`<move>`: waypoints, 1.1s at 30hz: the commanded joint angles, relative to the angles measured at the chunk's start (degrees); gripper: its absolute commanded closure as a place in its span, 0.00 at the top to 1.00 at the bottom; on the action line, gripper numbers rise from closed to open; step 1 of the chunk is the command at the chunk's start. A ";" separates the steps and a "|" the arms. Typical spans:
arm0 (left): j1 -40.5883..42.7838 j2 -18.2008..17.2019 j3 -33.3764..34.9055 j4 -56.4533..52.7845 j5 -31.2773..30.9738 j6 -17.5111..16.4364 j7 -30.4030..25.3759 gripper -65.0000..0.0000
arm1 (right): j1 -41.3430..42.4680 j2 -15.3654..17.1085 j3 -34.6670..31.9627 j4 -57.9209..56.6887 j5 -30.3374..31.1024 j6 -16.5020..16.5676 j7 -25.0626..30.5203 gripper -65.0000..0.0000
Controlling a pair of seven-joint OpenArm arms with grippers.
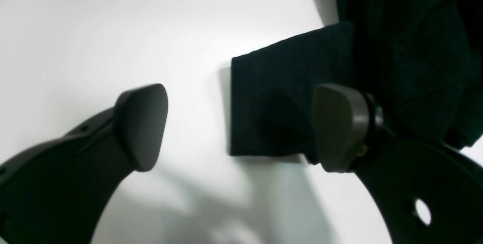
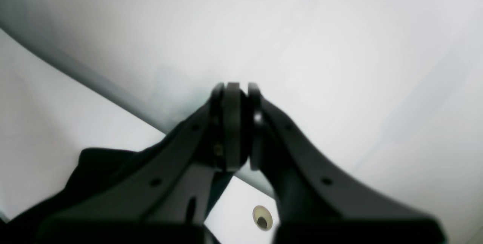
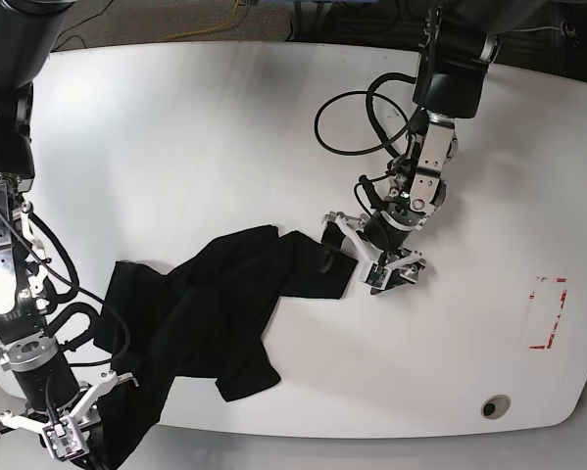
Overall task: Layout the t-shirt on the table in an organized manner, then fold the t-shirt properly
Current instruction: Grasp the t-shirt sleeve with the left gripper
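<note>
The left arm reaches down from the upper right of the base view, its forearm angled toward the middle of the tabletop [image 3: 224, 127], cable looping beside it. Its claw [image 3: 369, 250] stands spread wide with nothing between the jaws, right at the end of the t-shirt [image 3: 205, 313]. The black t-shirt lies crumpled from the centre of the frame down to the lower left, one sleeve stretched toward that claw.

The right arm stands along the left edge of the base view, wrist bent down at the lower left corner, its claw [image 3: 63, 426] high over the shirt's bunched edge.

The left wrist view shows what the base view cannot: the squared sleeve end [image 1: 279, 104] lies flat on the white surface between the two pads [image 1: 141, 125], nearer the right-hand one, with neither pad pinching it. The right wrist view shows that claw [image 2: 236, 127] pressed shut, black cloth [image 2: 94, 168] below and to the left of it; whether any cloth is caught there I cannot tell. A small round metal insert [image 2: 262, 218] shows near the bottom of that frame. A red outline mark [image 3: 549, 313] sits at the right of the base view.
</note>
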 commanded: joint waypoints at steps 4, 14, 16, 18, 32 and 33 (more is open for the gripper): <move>-1.94 1.21 -0.07 -2.46 -0.40 -0.04 -1.26 0.88 | 1.44 0.88 0.87 1.54 -0.17 -0.80 1.45 0.00; -3.08 1.83 0.10 -7.29 -0.40 -0.04 -1.26 0.88 | 1.00 0.88 0.87 1.80 -0.17 -0.80 1.45 0.00; -3.08 2.35 0.10 -7.47 -0.40 -0.04 -1.26 0.88 | 0.91 0.88 0.87 1.80 -0.17 -0.80 1.45 0.00; -2.82 2.53 0.10 -7.47 -0.40 -0.04 -1.26 0.85 | 0.47 0.88 0.96 1.80 -0.17 -0.80 1.45 0.00; -2.55 2.62 0.10 -7.55 -0.14 -0.04 -1.08 0.26 | -0.15 0.79 0.96 1.89 -0.17 -0.80 1.45 0.00; -2.55 2.62 0.10 -7.55 -0.14 -0.04 -1.08 0.24 | -0.15 0.79 0.96 1.89 -0.17 -0.80 1.45 0.00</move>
